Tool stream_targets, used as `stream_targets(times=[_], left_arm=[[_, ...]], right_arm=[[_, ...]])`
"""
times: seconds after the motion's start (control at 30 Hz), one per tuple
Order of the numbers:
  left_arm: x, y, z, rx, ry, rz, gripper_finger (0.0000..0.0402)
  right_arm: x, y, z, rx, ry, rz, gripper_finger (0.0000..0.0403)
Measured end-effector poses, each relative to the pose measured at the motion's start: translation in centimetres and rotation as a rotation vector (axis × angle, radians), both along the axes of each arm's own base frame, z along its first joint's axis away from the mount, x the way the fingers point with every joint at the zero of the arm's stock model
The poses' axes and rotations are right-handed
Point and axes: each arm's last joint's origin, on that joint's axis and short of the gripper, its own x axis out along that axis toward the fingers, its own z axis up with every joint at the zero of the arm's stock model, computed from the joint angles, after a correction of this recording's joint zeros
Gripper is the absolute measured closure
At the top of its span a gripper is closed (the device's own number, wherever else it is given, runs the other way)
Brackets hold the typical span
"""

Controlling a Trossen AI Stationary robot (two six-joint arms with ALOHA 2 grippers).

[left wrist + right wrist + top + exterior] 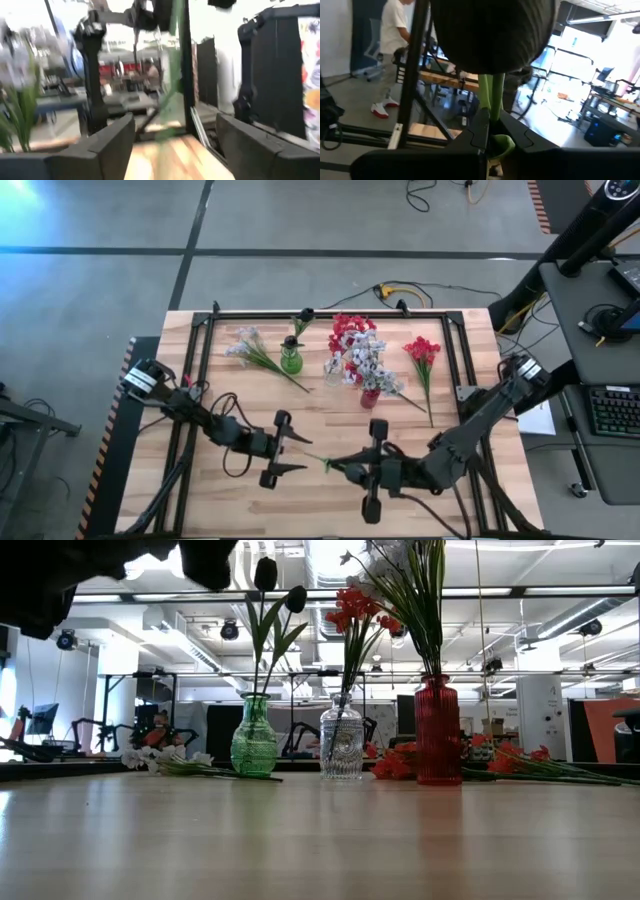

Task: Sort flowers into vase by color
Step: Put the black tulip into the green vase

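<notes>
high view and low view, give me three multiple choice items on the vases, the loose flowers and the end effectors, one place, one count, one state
1. Where does the loose red spray lie? A) right of the vases B) left of the green vase C) off the table
2. How many vases stand on the table? A) two B) three C) five
3. What does the right end effector do? A) hangs open B) grips a green stem C) grips a vase

Answers: 1 A, the red spray lies right of the red vase. 2 B, with the green vase and clear vase. 3 B, right end effector pinches the stem.

Bright overhead lighting, blurred left wrist view
</notes>
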Motion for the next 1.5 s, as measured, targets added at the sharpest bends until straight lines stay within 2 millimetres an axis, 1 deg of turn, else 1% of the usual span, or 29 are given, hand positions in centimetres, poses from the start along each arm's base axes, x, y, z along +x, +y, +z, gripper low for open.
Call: stream_targets(times=[0.1,0.2,0.3,0.4,0.5,0.77,0.87,1.13,1.37,1.5], left_arm=[[-0.6,0.3,-1.3,-0.032,0.087,-0.018,0.0132],[-1.1,0.6,-2.6,-0.070,0.185,-0.032,0.0130],[-1.7,0.7,-3.7,-0.114,0.276,-0.046,0.0130],[-2.1,0.7,-4.5,-0.140,0.349,-0.097,0.0130],[-2.4,0.7,-5.1,-0.139,0.404,-0.148,0.0130],[-3.3,1.2,-6.0,-0.124,0.451,-0.146,0.0144],[-3.7,1.4,-6.3,-0.122,0.467,-0.144,0.0150],[-3.7,1.3,-6.1,-0.127,0.459,-0.191,0.0159],[-3.7,1.2,-6.2,-0.125,0.463,-0.201,0.0159],[-3.7,1.2,-6.2,-0.124,0.463,-0.201,0.0159]], right_arm=[[-0.1,-0.7,1.7,-0.003,0.033,-0.011,0.0385],[0.1,-1.8,3.8,-0.014,0.051,-0.036,0.0385],[0.6,-3.5,5.8,-0.037,0.056,-0.084,0.0385],[1.3,-5.5,7.5,-0.051,0.066,-0.128,0.0385],[2.3,-7.6,8.7,-0.051,0.071,-0.137,0.0385],[4.9,-13.0,10.8,-0.034,0.115,-0.160,0.0385],[5.9,-14.6,11.1,-0.034,0.138,-0.174,0.0385],[8.3,-18.3,11.6,-0.033,0.152,-0.213,0.0385],[11.0,-20.7,11.1,-0.056,0.161,-0.231,0.0385],[11.8,-22.3,10.7,-0.058,0.181,-0.267,0.0385]])
